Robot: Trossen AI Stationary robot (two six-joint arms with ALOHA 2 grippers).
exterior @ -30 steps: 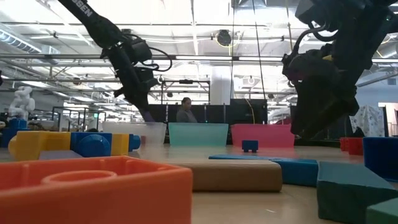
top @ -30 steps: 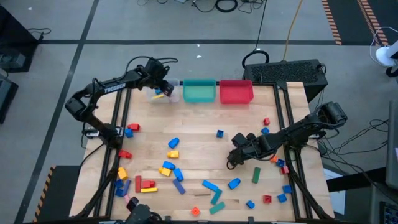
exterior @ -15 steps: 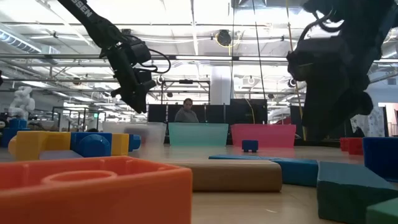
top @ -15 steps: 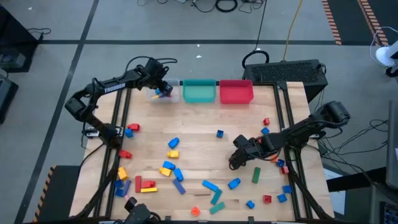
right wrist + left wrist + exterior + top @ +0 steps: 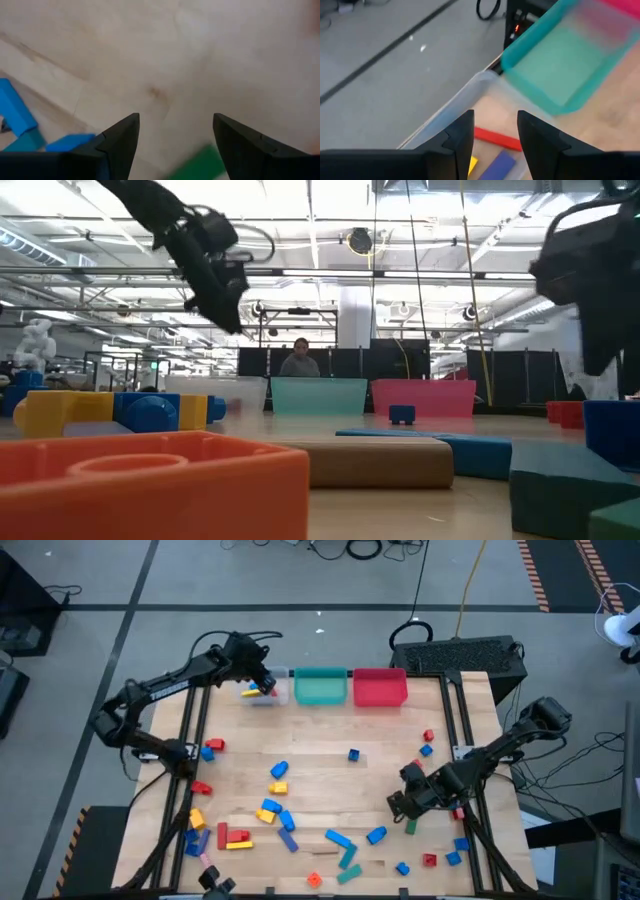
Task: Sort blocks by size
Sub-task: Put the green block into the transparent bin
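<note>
Many blocks lie scattered on the wooden table (image 5: 330,740). A green bar (image 5: 411,826) and a blue brick (image 5: 376,835) lie near the front right. My right gripper (image 5: 402,808) hovers open just above the table beside the green bar (image 5: 200,165), holding nothing. At the far edge stand a clear bin (image 5: 268,692), a teal bin (image 5: 320,688) and a red bin (image 5: 380,688). My left gripper (image 5: 495,137) hangs open and empty above the clear bin (image 5: 445,120). A red bar (image 5: 497,139), a yellow block and a blue block (image 5: 497,165) lie in that bin.
More blocks crowd the table's front left, among them a red one (image 5: 232,835) and yellow ones (image 5: 270,810). Blue bars (image 5: 340,839) lie near the front middle. A few small blocks sit along the right edge (image 5: 428,736). The middle of the table has free room.
My left gripper has risen out of the clear bin and now hangs above it. My right gripper has moved toward the table's near right corner, toward the green bar, rolling its wrist as it went.
</note>
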